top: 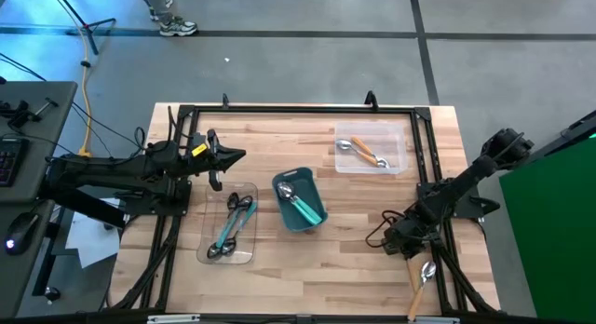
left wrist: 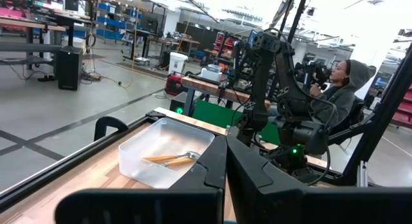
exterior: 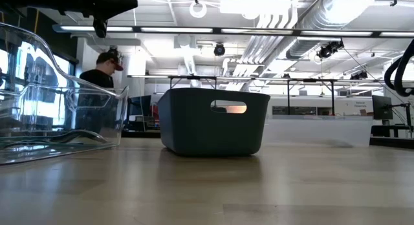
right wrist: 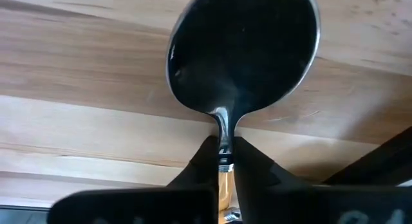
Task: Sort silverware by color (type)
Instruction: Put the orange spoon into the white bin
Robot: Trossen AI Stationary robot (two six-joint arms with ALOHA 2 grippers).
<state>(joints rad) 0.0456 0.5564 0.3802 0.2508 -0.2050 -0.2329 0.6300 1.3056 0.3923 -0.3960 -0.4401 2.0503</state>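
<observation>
At the near right corner of the pale wooden plank table (top: 354,212), the right gripper (top: 416,252) has its dark fingers (right wrist: 205,161) closing around the thin neck of an orange-handled spoon with a shiny metal bowl (right wrist: 244,50); the spoon lies at the table's front edge, its handle running toward the near rim.

Farther in, near the table's middle, stands a teal rectangular plastic bin with a cut-out grip (top: 299,199), holding teal-handled spoons (top: 300,205). Just to its left lies a clear plastic tray (top: 230,229) with dark and teal-handled pieces (top: 233,226) inside; its curved transparent wall fills the low view's left side.

The left gripper (top: 238,157) hovers beyond that tray, jaws pressed together and holding nothing.

At the far right sits a second clear, shallow tray (top: 372,149) containing orange-handled spoons (top: 365,153).

Beyond the table, a seated person in a hooded top (left wrist: 340,89) shows among workshop benches.
</observation>
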